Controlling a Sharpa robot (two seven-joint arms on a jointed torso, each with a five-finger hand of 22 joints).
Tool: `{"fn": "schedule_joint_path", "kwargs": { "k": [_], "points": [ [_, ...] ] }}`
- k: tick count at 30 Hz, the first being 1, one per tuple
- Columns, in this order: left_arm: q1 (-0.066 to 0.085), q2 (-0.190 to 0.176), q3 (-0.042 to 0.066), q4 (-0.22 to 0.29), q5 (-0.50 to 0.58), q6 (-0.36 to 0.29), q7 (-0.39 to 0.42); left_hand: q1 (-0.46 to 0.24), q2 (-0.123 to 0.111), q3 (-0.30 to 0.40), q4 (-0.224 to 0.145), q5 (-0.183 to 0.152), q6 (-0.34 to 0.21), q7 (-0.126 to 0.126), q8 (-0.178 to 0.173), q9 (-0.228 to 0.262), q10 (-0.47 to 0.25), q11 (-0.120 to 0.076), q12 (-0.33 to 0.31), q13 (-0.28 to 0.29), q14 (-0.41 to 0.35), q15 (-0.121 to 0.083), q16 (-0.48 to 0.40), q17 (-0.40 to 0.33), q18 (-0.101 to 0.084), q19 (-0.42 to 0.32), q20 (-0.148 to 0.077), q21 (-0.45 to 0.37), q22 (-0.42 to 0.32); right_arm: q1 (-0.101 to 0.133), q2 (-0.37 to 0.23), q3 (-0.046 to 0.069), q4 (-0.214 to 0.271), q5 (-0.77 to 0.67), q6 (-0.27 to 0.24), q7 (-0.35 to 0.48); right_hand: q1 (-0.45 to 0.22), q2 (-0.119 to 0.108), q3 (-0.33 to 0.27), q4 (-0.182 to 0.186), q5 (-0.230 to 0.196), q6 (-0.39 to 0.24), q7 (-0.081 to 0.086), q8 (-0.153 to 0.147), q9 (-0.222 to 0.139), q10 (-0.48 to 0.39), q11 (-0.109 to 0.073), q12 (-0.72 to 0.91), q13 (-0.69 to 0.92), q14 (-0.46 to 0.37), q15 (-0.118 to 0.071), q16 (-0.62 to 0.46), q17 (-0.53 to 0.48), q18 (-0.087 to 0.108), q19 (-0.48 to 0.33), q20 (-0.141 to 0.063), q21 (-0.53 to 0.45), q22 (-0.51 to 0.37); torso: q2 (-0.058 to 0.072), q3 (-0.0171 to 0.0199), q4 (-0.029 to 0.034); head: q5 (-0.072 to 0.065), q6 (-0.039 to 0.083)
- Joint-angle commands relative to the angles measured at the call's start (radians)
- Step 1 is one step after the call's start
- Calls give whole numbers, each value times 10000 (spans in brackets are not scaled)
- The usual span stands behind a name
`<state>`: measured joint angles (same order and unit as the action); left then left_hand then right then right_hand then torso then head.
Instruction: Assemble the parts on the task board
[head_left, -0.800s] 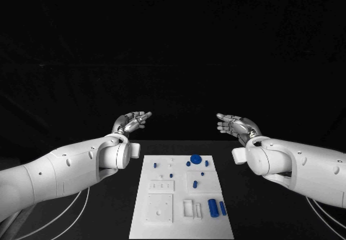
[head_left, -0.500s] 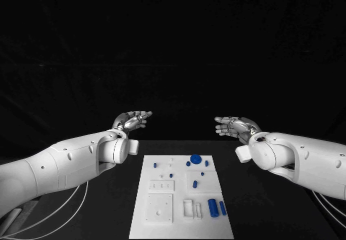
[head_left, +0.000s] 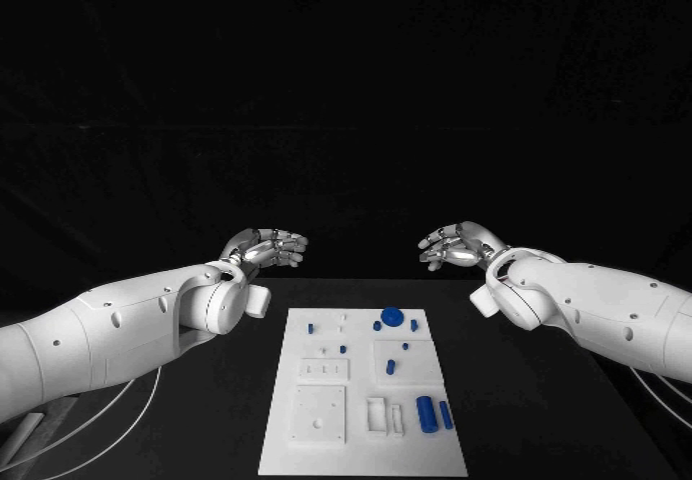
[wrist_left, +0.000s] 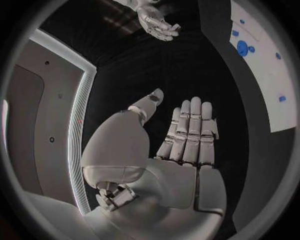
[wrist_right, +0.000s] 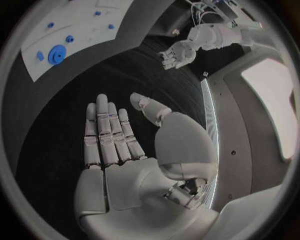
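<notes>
The white task board (head_left: 361, 440) lies in the middle of the black table, near the front. Blue parts sit on it: a round disc (head_left: 391, 317) at the far end, small pegs (head_left: 389, 368) in the middle, and a long cylinder (head_left: 426, 412) at the near right. Both hands hover above the table beyond the board's far end, apart from it. My left hand (head_left: 267, 247) is empty, its fingers (wrist_left: 187, 130) straight and side by side. My right hand (head_left: 459, 245) is empty too, with flat fingers (wrist_right: 106, 135). The board (wrist_right: 94, 22) and disc (wrist_right: 57, 54) also appear in the right wrist view.
Black tabletop surrounds the board on both sides. White cables (head_left: 87, 435) hang below my left arm at the table's left. The left wrist view takes in my right hand (wrist_left: 156, 22) and the board (wrist_left: 269, 75).
Both hands have turned at the wrist, but the fingers still point toward each other. The right hand has drifted slightly inward. The board and parts have not moved.
</notes>
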<state>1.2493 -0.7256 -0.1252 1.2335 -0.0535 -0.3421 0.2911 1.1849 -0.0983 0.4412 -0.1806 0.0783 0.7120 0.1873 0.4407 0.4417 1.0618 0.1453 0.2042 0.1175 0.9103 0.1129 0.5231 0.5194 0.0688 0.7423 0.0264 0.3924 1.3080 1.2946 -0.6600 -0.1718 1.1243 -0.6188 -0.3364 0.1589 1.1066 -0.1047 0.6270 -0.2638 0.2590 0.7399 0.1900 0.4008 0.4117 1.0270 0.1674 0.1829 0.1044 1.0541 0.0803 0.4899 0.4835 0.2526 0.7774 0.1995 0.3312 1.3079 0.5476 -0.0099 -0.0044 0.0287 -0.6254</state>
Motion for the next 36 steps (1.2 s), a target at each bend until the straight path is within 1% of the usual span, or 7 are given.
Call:
{"fn": "schedule_joint_path", "kwargs": {
  "k": [1, 4, 8, 12, 18, 25, 36],
  "points": [
    [23, -167, 16, 421, -775, 748, 218, -91, 135, 13, -295, 34, 204, 6, -108, -141, 210, -59, 21, -48, 90, -54, 126, 49, -33, 76, -134, 162, 236, -6, 149, 11, -109, -3029, 294, 117, -23, -112, -86, -150, 232, 370, 106, 84, 8, 407, -250, 158, 73, 1232, -505, 737, 570, 92, 1420, -411, 657, 190, 90, -34, 1, -26, 26],
    [85, -366, 19, 807, -852, 720, 185, -145, 145, 57, -488, 38, 321, -15, -159, -227, 408, -132, 67, -54, 181, -113, 238, 85, -78, 147, -212, 282, 234, -5, 258, 43, -132, -4107, 292, 70, 125, -166, -314, -254, 155, 714, -32, 131, 42, 874, -604, 319, 208, 2527, -855, 1829, 1392, 92, 2991, -1073, 1530, 254, 177, -48, 20, -60, 54],
    [170, -628, 26, 1274, -862, 747, 114, -195, 133, 98, -608, 52, 363, -14, -210, -292, 544, -181, 101, -50, 247, -157, 327, 112, -101, 204, -267, 373, 232, -3, 341, 105, -99, -5529, 518, -189, 85, -252, -722, -300, 293, 1096, -207, 131, 54, 1204, -802, 336, 315, 3049, -1054, 3087, 2350, 92, 3903, -1578, 2364, 293, 377, -64, 80, -98, 128],
    [249, -881, 46, 1703, -856, 739, 131, -339, 96, 86, -621, 49, 354, 4, -257, -339, 558, -182, 84, -64, 229, -162, 350, 113, -128, 199, -284, 411, 227, -3, 501, 128, -159, -7172, 432, -463, 214, -240, -1175, -260, 153, 1284, -247, -52, -34, 1338, -821, 25, 390, 3024, -1087, 4725, 3499, 92, 4332, -2060, 3653, 288, 587, -85, 176, -163, 209],
    [415, -1119, 47, 2114, -846, 740, 117, -381, 52, 96, -672, 53, 347, 15, -285, -368, 519, -164, 46, -85, 187, -155, 344, 103, -140, 166, -288, 419, 221, -95, 778, 128, -295, -8807, 348, -999, 370, -289, -1119, -276, 22, 1445, -275, -171, -86, 1312, -764, -324, 387, 2864, -1031, 5396, 3836, 92, 4279, -2204, 4363, 273, 879, -80, 368, -193, 317],
    [480, -1211, 47, 2455, -841, 778, 77, -416, 28, 110, -708, 45, 349, 21, -302, -389, 486, -144, 12, -103, 157, -146, 339, 94, -151, 141, -285, 426, 218, -226, 1039, 131, -452, -10026, 47, -1555, 440, -511, -854, -243, -601, 1282, -340, -384, -184, 845, -554, -813, 185, 2734, -832, 5643, 3862, 92, 4243, -2242, 4619, 240, 1163, -94, 555, -287, 455],
    [479, -1265, 47, 2634, -805, 791, 45, -481, 25, 129, -735, 39, 344, 30, -326, -417, 436, -115, -36, -129, 123, -133, 333, 81, -161, 108, -275, 434, 216, -400, 1358, 132, -627, -10787, -108, -1956, 529, -859, -266, -203, -951, 1445, -215, -427, -230, 952, -518, -1003, 84, 2716, -790, 5888, 3761, 92, 4244, -2254, 4809, 224, 1457, -126, 667, -423, 553]
  ]
}}
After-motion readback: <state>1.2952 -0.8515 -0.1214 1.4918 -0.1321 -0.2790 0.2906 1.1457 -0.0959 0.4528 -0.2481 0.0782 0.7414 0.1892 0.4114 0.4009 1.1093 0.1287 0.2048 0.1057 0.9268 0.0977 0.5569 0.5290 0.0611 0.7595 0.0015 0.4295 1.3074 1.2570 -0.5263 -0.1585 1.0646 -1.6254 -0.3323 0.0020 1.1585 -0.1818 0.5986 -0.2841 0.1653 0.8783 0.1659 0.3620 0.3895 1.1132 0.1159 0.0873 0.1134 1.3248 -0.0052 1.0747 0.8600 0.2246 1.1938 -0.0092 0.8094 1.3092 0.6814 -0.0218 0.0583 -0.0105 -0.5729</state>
